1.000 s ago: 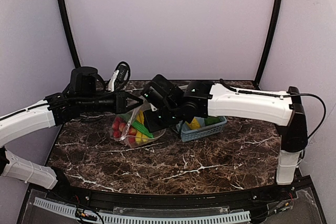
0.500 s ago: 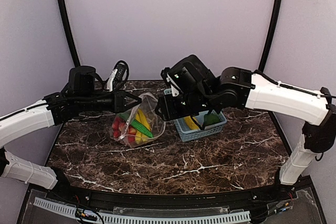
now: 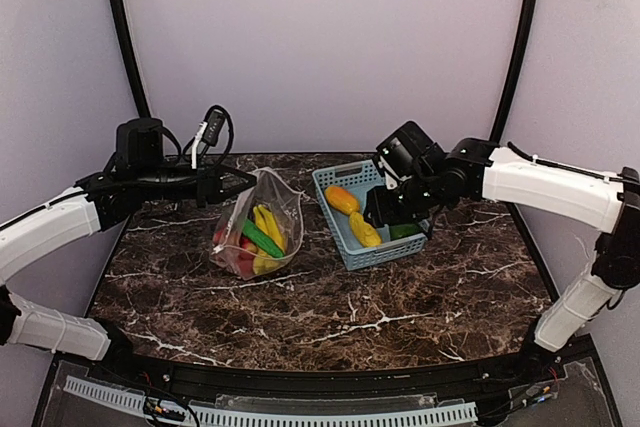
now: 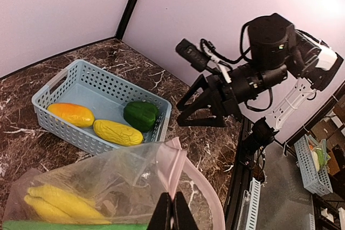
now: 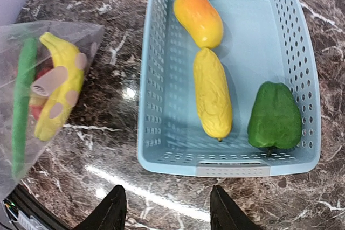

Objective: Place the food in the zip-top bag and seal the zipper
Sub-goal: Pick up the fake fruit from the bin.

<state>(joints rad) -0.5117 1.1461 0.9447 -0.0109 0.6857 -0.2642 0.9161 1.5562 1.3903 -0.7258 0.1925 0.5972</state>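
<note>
The clear zip-top bag (image 3: 262, 222) stands propped on the marble table, mouth up. It holds yellow bananas (image 3: 268, 227), a green vegetable (image 3: 262, 240) and red fruits (image 3: 225, 242). My left gripper (image 3: 247, 184) is shut on the pinkish zipper (image 4: 172, 169) at the bag's top edge, holding it up; the closed fingertips (image 4: 173, 208) pinch the strip. My right gripper (image 3: 383, 213) hangs open and empty over the near end of the light-blue basket (image 5: 226, 169). In that basket lie an orange piece (image 5: 198, 17), a yellow vegetable (image 5: 212, 94) and a green pepper (image 5: 275, 116).
The basket (image 3: 350, 255) sits right of the bag (image 5: 32, 95), a strip of bare marble between them. A black cable with a white connector (image 3: 205, 137) loops at the back left. Dark frame posts (image 3: 125, 37) rise at both rear corners.
My right arm has pulled back from the bag's mouth and swung right over the basket, its jaws wider. My left gripper has drawn the bag's edge slightly left and up.
</note>
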